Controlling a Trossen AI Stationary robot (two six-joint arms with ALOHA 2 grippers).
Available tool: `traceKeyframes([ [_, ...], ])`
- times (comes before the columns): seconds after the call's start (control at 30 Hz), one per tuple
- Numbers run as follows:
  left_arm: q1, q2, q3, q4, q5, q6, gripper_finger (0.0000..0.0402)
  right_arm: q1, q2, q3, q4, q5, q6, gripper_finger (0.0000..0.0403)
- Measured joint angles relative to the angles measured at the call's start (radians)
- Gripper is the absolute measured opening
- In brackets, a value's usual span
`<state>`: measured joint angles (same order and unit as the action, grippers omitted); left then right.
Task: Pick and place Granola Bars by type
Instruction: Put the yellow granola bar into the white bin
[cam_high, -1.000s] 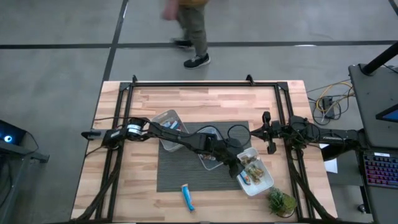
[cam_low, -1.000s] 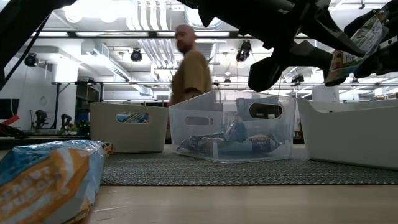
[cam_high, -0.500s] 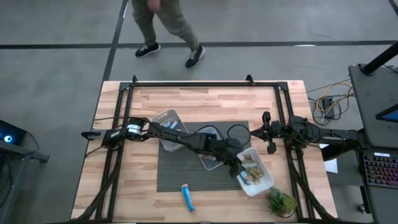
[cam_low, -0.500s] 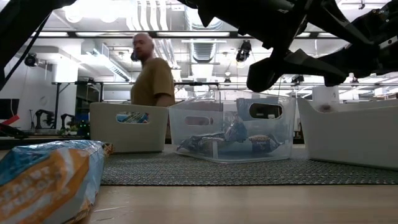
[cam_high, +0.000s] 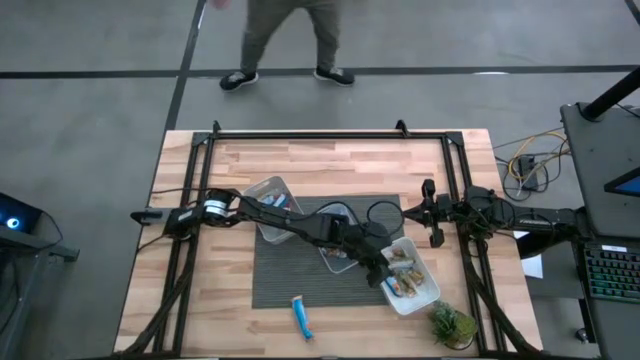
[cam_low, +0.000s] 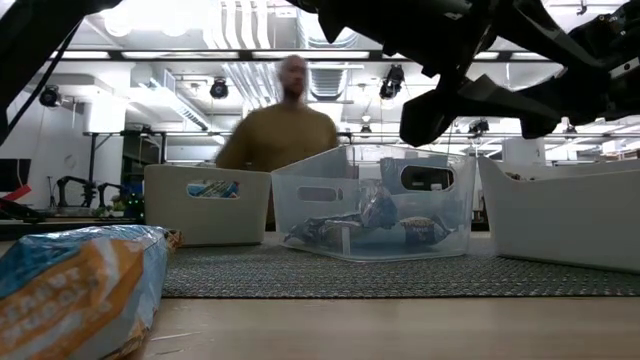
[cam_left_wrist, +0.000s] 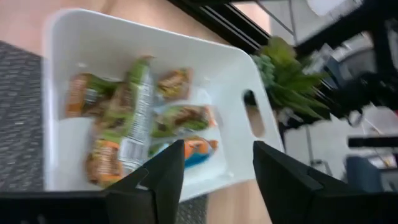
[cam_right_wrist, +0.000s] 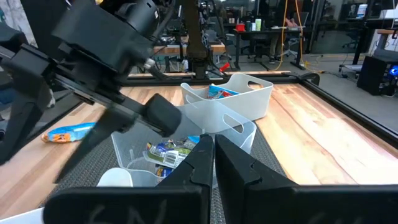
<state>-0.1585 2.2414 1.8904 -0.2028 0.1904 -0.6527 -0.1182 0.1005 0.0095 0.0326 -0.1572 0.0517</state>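
My left gripper (cam_left_wrist: 217, 177) hangs open over the white tub (cam_high: 427, 293) at the mat's right end, with nothing between its fingers. Several tan granola bars with red-green print (cam_left_wrist: 134, 118) lie in that tub. Silver-grey bars (cam_low: 360, 228) lie on the floor of the clear middle tub (cam_high: 338, 262), and blue ones (cam_right_wrist: 219, 92) in the far-left tub (cam_high: 271, 206). One blue bar (cam_high: 301, 316) lies flat on the bare wood near the front edge. My right gripper (cam_high: 432, 214) waits shut at the table's right side.
The three tubs stand in a slanting row on a grey mat (cam_high: 280, 285). A small green plant (cam_high: 452, 325) stands at the near right corner, close to the white tub. A person (cam_high: 285, 40) walks on the floor beyond the far edge.
My left gripper has opened over the white tub and let go of a tan bar, which no longer shows between its fingers. The arm has kept its place. The person behind the table has walked along the far side.
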Motion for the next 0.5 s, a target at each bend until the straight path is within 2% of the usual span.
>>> traceKeyframes([
  [0.13,-0.007,-0.001,0.009,-0.002,0.069,0.047,0.0124,0.0,0.0,0.0,0.0,0.0,0.0,0.0008],
  [0.3,-0.021,-0.002,0.02,0.0,0.085,0.056,0.0018,0.0,0.0,0.0,0.0,0.0,0.0,0.0009],
  [0.5,-0.046,-0.019,0.042,-0.038,0.108,0.123,0.0001,0.0,0.0,0.0,0.0,0.0,0.0,0.0008],
])
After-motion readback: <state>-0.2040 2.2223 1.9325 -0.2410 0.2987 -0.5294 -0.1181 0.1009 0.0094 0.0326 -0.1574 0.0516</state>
